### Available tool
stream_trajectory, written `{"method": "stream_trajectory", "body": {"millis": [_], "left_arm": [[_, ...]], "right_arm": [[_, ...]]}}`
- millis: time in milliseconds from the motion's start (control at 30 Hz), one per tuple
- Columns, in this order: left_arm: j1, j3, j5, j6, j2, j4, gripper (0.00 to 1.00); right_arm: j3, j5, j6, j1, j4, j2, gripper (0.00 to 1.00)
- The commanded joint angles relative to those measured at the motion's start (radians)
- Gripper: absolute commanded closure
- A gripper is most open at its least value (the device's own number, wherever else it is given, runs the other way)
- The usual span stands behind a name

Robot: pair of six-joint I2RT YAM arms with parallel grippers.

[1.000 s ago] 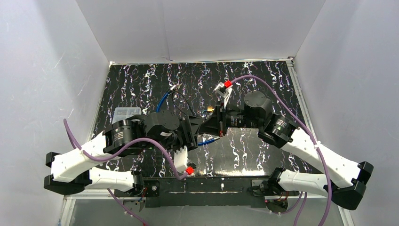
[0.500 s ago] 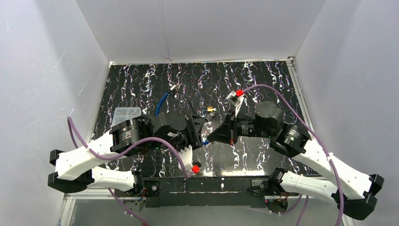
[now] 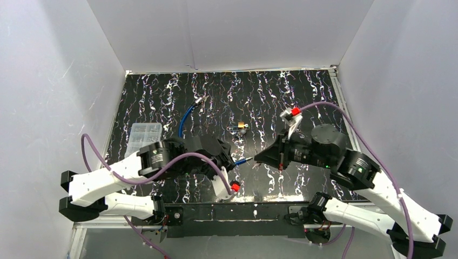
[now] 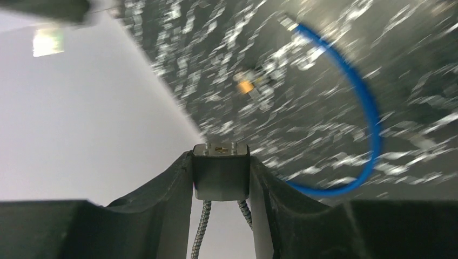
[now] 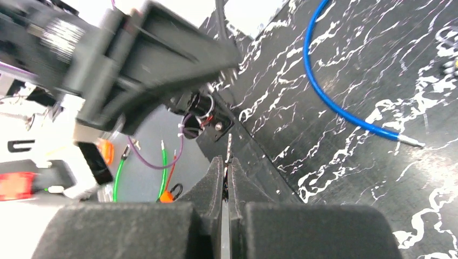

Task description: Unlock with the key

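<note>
The left gripper [image 4: 221, 157] clamps a small grey block [image 4: 221, 178] trailing braided cords. The right gripper [image 5: 227, 162] is pinched shut, and the thin pale sliver at its tips cannot be identified. The brass padlock [image 3: 240, 127] lies on the table [image 3: 302, 91] beyond both, touching neither.

**Right hand backed off the padlock**

A second ago I had both hands crowded together over the padlock [image 3: 239, 127], mid-worktop [image 3: 162, 97]. Now the left hand [image 3: 230, 156] sits lower, and the plug [image 4: 221, 171] with its braided cord has gone down with it. The right hand [image 3: 258, 158] has swung back and rightward, its jaws still shut. The padlock now lies uncovered, apart from both hands.
</note>
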Motion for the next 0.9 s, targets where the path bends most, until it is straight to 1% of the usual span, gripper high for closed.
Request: {"method": "stream_trajectory", "body": {"millis": [0, 33, 100, 200, 300, 367, 567, 600, 700, 767, 800, 833, 867], "left_arm": [[0.001, -0.248, 0.185, -0.378, -0.061, 0.159, 1.00], [0.002, -0.367, 0.196, -0.429, -0.081, 0.261, 1.00], [0.003, -0.523, 0.222, -0.525, -0.087, 0.438, 1.00], [0.009, -0.641, 0.244, -0.665, -0.038, 0.602, 1.00], [0.026, -0.743, 0.257, -0.726, -0.003, 0.748, 1.00], [0.033, -0.767, 0.285, -0.754, 0.041, 0.779, 1.00], [0.060, -0.733, 0.348, -0.877, 0.220, 0.764, 0.92], [0.062, -0.741, 0.362, -0.882, 0.226, 0.773, 0.89], [0.064, -0.759, 0.394, -0.869, 0.224, 0.773, 0.71], [0.065, -0.760, 0.394, -0.861, 0.239, 0.758, 0.64], [0.067, -0.762, 0.389, -0.856, 0.243, 0.763, 0.57], [0.068, -0.761, 0.384, -0.848, 0.241, 0.768, 0.44], [0.070, -0.751, 0.379, -0.837, 0.233, 0.755, 0.23]], "right_arm": [[0.011, 0.127, -0.010, 0.004, 0.032, -0.099, 0.99], [-0.006, 0.143, -0.005, 0.004, 0.045, -0.122, 0.99], [-0.028, 0.171, -0.002, 0.004, 0.055, -0.164, 0.99], [-0.016, 0.204, -0.018, 0.004, 0.028, -0.199, 0.99], [0.018, 0.215, -0.056, 0.004, -0.012, -0.206, 0.99], [0.039, 0.235, -0.078, 0.004, -0.028, -0.203, 0.99], [0.055, 0.273, -0.102, 0.004, -0.029, -0.201, 0.99], [0.056, 0.274, -0.101, 0.004, -0.028, -0.201, 0.99], [0.059, 0.283, -0.099, 0.004, -0.031, -0.201, 0.99], [0.059, 0.291, -0.096, 0.005, -0.029, -0.206, 0.99], [0.057, 0.291, -0.096, 0.004, -0.027, -0.209, 0.99], [0.056, 0.291, -0.095, 0.004, -0.027, -0.209, 0.99], [0.055, 0.291, -0.094, 0.004, -0.028, -0.211, 0.99]]}}
